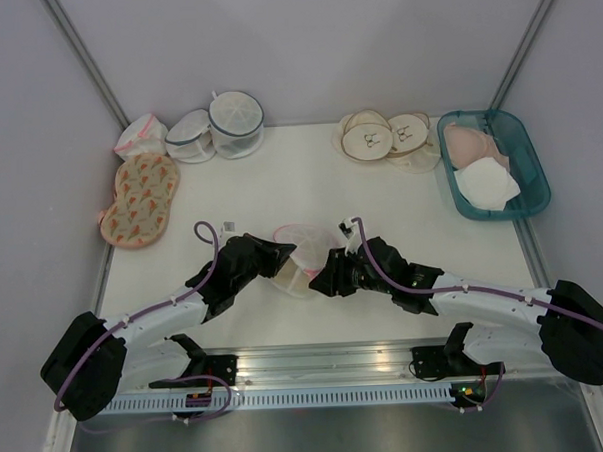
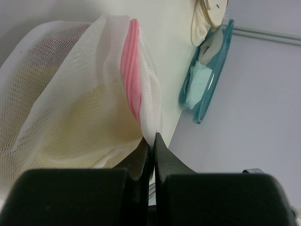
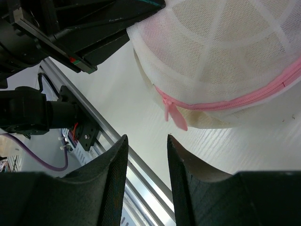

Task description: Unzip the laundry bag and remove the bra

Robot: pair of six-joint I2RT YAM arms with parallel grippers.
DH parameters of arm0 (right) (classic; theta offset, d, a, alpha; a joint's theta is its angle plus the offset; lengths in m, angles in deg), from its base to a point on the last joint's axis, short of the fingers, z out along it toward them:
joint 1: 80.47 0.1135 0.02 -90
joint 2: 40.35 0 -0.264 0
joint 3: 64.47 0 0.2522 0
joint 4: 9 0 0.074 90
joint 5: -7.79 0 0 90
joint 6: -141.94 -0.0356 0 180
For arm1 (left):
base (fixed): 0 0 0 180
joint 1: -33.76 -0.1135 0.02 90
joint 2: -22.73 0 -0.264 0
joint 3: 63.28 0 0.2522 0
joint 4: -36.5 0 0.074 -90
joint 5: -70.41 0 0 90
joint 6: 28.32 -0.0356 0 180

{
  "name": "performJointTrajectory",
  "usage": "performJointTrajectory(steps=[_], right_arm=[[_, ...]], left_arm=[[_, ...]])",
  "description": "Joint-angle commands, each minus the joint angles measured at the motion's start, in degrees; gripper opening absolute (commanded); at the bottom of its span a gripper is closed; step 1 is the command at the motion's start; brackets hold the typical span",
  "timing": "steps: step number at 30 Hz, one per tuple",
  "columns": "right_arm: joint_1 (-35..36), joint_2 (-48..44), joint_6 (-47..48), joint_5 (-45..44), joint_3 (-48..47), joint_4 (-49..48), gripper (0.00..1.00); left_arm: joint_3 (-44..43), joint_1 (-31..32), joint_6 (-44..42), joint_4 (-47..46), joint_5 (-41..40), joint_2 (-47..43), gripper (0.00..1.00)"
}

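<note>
The laundry bag (image 1: 299, 256), a white mesh dome with a pink zipper rim, lies between my two grippers at the table's near middle. My left gripper (image 2: 153, 136) is shut on the bag's white mesh edge, just below the pink zipper (image 2: 129, 70). A pale yellow bra (image 2: 70, 136) shows through the mesh. My right gripper (image 3: 146, 137) is open, its jaws just below the pink zipper pull (image 3: 175, 114) and not touching it. The bag (image 3: 221, 61) fills the top of the right wrist view.
A teal tray (image 1: 527, 166) with pink and white bras stands at the back right. Beige-rimmed mesh bags (image 1: 383, 134) lie left of it. Two grey-blue rimmed mesh bags (image 1: 217, 125), a small pink-edged pouch (image 1: 139, 136) and a patterned bra (image 1: 140, 198) lie at the back left. Metal rail (image 1: 318, 370) along the near edge.
</note>
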Motion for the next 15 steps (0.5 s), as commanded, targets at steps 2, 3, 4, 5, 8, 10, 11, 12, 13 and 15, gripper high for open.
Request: performJointTrajectory(steps=[2,3,4,5,8,10,11,12,13,15], right_arm=[[0.28,-0.30,-0.73,1.44,-0.28,-2.03,0.45],[0.28,-0.04,-0.99,1.79,-0.37,-2.29,0.44],[0.28,-0.03,-1.17,2.23,-0.37,-2.73,0.44],[0.28,-0.21,-1.26,2.32,-0.55,-3.00,0.44],[0.19,-1.09,-1.08,2.24,-0.81,-2.12,0.45],[0.28,-0.57,-0.56,1.54,-0.81,-1.86,0.45],[0.28,-0.04,-0.47,1.53,-0.64,-1.94,0.45],[0.28,1.53,-0.47,1.71,-0.46,-2.99,0.45],[0.28,2.33,-0.90,2.32,-0.11,-3.87,0.45],[0.28,4.26,-1.43,2.59,0.24,-6.42,0.45]], left_arm=[[-0.35,-0.04,0.71,-1.71,-1.17,-0.70,0.02],[-0.27,-0.04,0.53,-1.54,-1.17,-0.62,0.02],[-0.35,-0.12,0.53,-1.54,-1.17,-0.62,0.02],[-0.27,-0.12,0.53,-1.54,-1.17,-0.62,0.02],[-0.09,-0.21,0.71,-1.45,-1.09,-0.62,0.02],[-0.18,-0.21,0.71,-1.98,-1.00,-0.53,0.02],[-0.27,-0.21,0.71,-1.98,-0.91,-0.44,0.02],[-0.27,-0.21,0.71,-1.98,-0.82,-0.44,0.02],[-0.27,-0.21,0.79,-2.06,-0.82,-0.44,0.02],[-0.35,-0.21,0.79,-2.07,-0.74,-0.53,0.02]])
